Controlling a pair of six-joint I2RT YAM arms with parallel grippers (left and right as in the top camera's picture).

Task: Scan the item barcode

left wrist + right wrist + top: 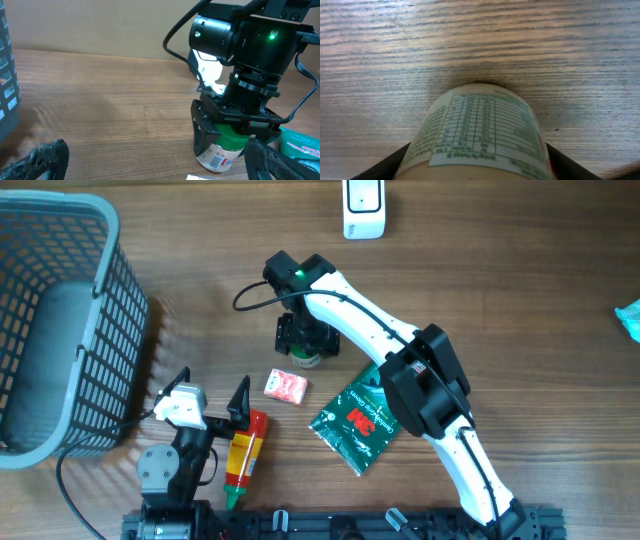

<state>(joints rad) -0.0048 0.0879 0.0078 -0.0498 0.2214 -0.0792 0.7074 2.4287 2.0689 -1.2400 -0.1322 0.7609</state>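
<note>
The item is a small jar point(220, 152) with a green lid and a cream label; a barcode point(216, 160) faces the left wrist view. It stands slightly tilted on the wood table, mid-table in the overhead view point(308, 358). My right gripper point(305, 340) comes down over it, its black fingers point(202, 135) pressed on both sides at the lid. The right wrist view shows the jar's nutrition label point(480, 130) filling the gap between the fingers. My left gripper point(212, 392) hangs open near the front edge, holding nothing. A white scanner point(363, 208) stands at the far edge.
A grey mesh basket point(55, 330) fills the left side. A pink packet point(286, 386), a green 3M pack point(355, 423) and a red-and-yellow bottle point(245, 455) lie near the front. A teal thing point(630, 318) shows at the right edge.
</note>
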